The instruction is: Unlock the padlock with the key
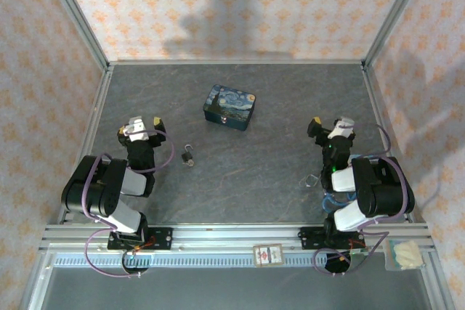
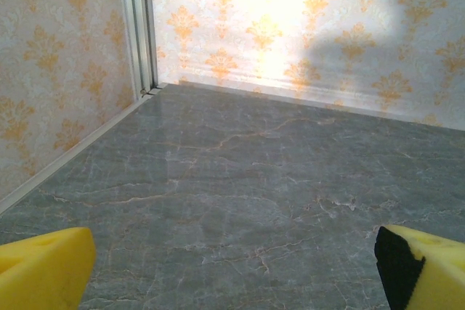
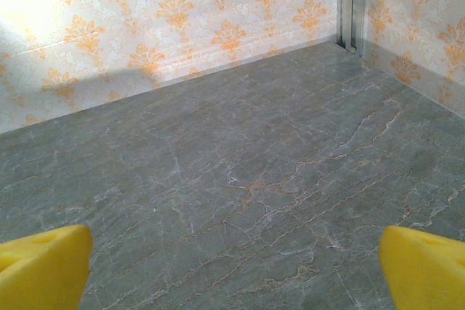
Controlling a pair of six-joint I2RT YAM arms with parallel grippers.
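Observation:
The small black padlock point(image 1: 189, 156) lies on the dark stone-patterned table, right of my left gripper point(image 1: 143, 123). A thin loop of clear wire rests on the table just left of the right arm. My right gripper point(image 1: 330, 125) hovers further back from it. In the left wrist view my left gripper point(image 2: 232, 274) is open, its yellow fingertips point(image 2: 43, 266) far apart over bare table. My right gripper point(image 3: 236, 270) is open too, yellow fingertips point(image 3: 43, 263) wide apart with nothing between them.
A blue-and-yellow painted box point(image 1: 229, 107) stands at the back middle of the table. Patterned walls with metal posts point(image 2: 139, 27) close off the back and sides. A small card point(image 1: 267, 253) and a bag point(image 1: 404, 254) sit on the front rail.

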